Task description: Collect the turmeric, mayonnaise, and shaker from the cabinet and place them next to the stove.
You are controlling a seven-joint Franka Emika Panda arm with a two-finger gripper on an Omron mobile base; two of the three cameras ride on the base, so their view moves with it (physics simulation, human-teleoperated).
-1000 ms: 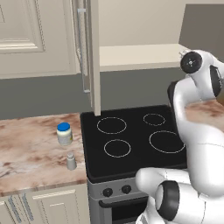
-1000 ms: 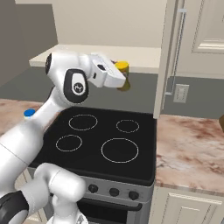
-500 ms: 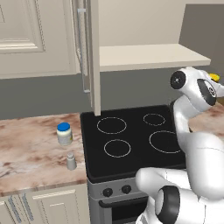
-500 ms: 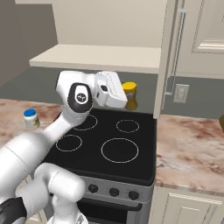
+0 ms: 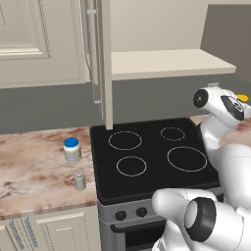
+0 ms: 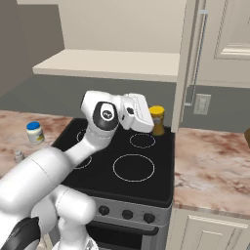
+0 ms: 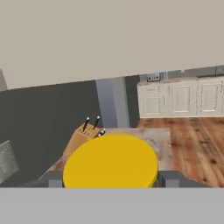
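My gripper (image 6: 149, 120) is shut on the turmeric (image 6: 157, 117), a yellow-orange jar held over the back right corner of the stove (image 6: 122, 183). In the hand view its yellow lid (image 7: 110, 161) sits between my fingertips (image 7: 54, 180). A sliver of the jar (image 5: 241, 98) peeks past my wrist in the left base view. The mayonnaise (image 5: 72, 149) (image 6: 34, 132) and the shaker (image 5: 80, 180) (image 6: 19, 156) stand on the counter left of the stove (image 5: 147, 181). The cabinet's door (image 5: 99, 59) hangs open beside its bare shelf (image 5: 166, 63).
The open cabinet door's edge (image 6: 188, 63) hangs just right of the held jar. A marble counter (image 6: 215, 166) runs right of the stove, with a wooden knife block (image 7: 81, 138) on it. A wall outlet (image 6: 201, 104) sits behind.
The arm has carried the turmeric down from shelf height and to the right, towards the back right of the stove. Mayonnaise and shaker have not moved.
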